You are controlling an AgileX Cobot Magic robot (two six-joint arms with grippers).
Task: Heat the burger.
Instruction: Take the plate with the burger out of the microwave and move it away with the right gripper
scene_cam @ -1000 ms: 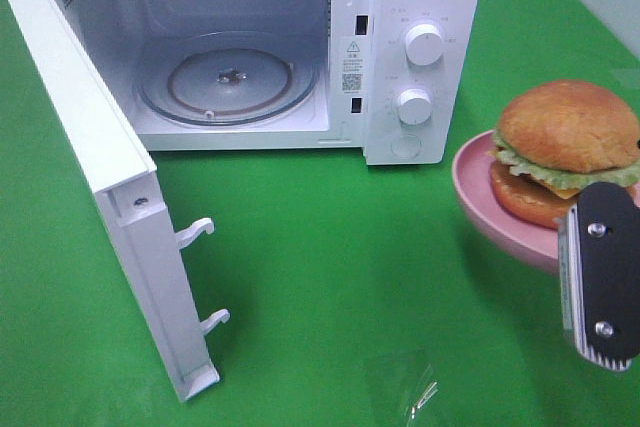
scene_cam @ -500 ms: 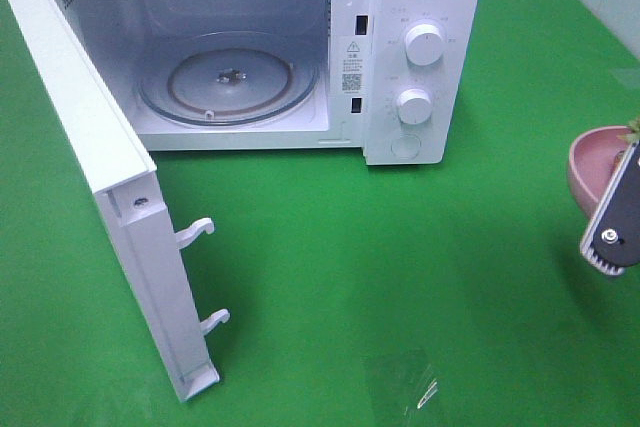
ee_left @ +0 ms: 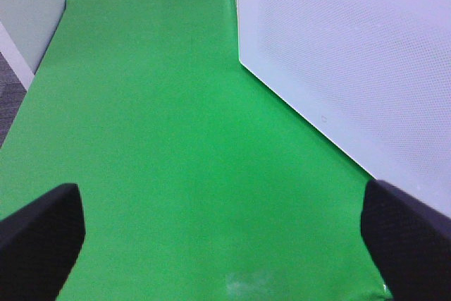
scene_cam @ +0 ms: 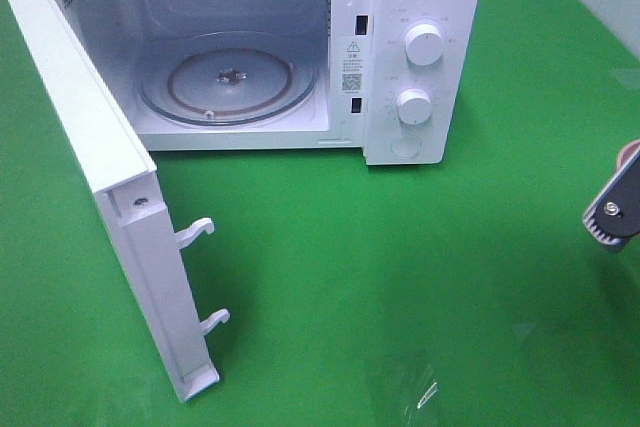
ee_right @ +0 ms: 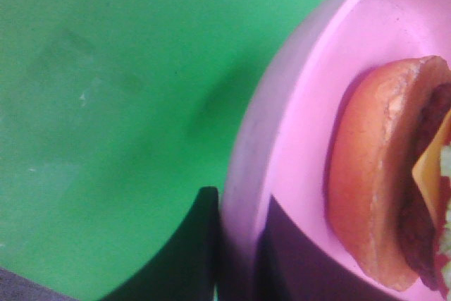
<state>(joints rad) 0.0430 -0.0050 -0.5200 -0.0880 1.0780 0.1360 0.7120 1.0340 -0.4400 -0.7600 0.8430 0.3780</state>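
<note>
The burger (ee_right: pixel 387 181) has a golden-brown bun, orange cheese and a patty, and sits on a pink plate (ee_right: pixel 296 103) in the right wrist view. My right gripper (ee_right: pixel 239 259) is shut on the plate's rim, one dark finger on each side of it. In the exterior high view only this gripper (scene_cam: pixel 613 209) and a sliver of the plate (scene_cam: pixel 631 153) show at the right edge; the burger is out of that view. My left gripper (ee_left: pixel 225 244) is open and empty over the green cloth, beside the microwave door (ee_left: pixel 352 61).
A white microwave (scene_cam: pixel 420 7) stands at the back, its door (scene_cam: pixel 100 177) swung wide open toward the front left. Its glass turntable (scene_cam: pixel 228 77) is bare. Green cloth (scene_cam: pixel 400 277) covers the table.
My right gripper has carried the plate and burger to the right, almost out of the exterior high view. The microwave has not moved.
</note>
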